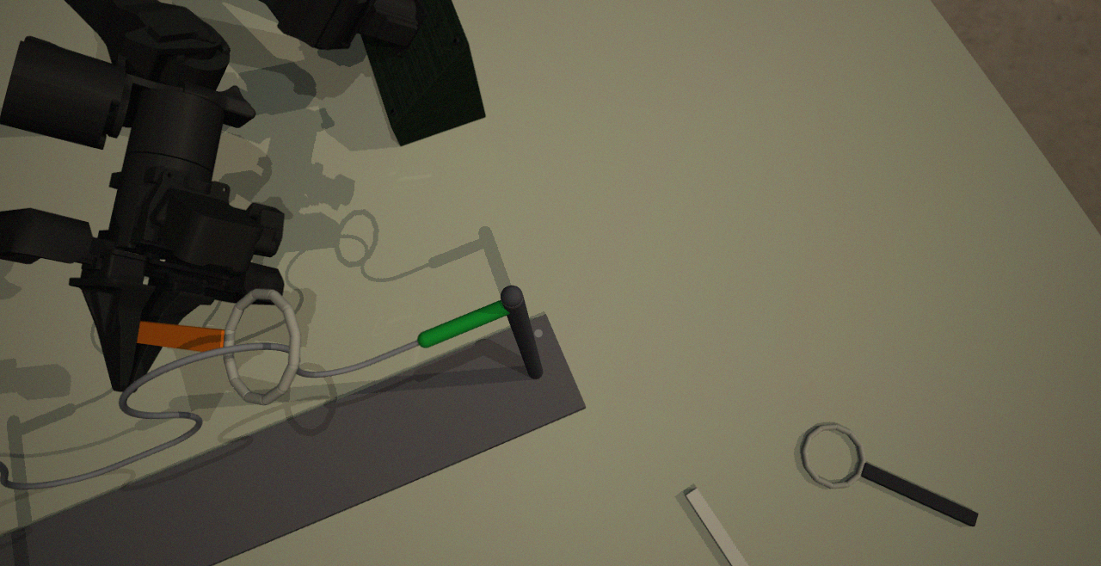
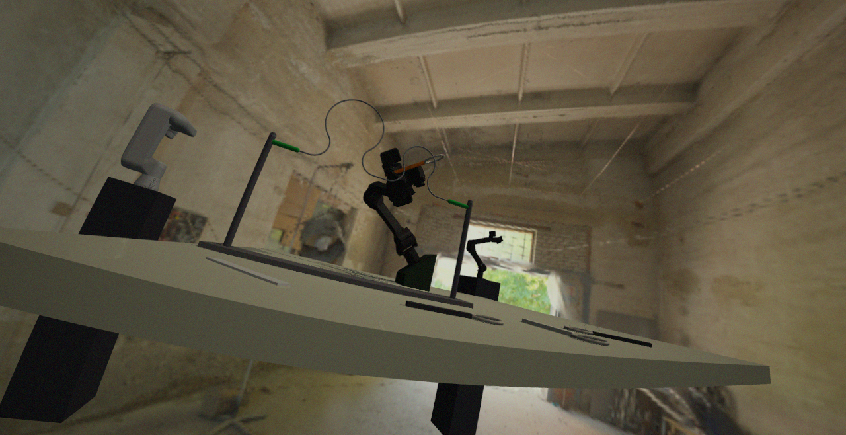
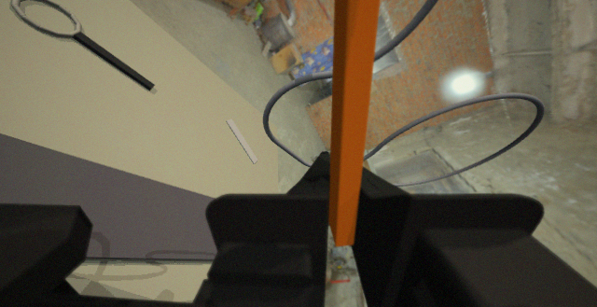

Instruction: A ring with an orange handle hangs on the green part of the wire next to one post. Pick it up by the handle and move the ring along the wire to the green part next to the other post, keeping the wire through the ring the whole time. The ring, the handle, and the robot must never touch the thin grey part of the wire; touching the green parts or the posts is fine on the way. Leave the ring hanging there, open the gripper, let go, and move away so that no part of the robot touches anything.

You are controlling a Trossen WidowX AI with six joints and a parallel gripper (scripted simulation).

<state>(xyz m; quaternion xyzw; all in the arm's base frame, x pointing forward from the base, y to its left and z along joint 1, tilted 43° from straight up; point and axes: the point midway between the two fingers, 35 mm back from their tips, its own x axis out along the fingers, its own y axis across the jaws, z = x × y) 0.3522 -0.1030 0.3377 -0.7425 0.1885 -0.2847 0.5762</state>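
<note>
My gripper is shut on the orange handle. The pale ring is around the grey wire, on the bend nearer the right post. The wire passes through it; its clearance cannot be told. That post's green part lies to the right of the ring. The other green part is by the left post. In the wrist view the wire shows on both sides of the handle; the ring is out of view.
The dark base plate lies below the wire. A ring tool with a black handle and a white bar lie on the table. A grey arm and a small black arm stand beyond.
</note>
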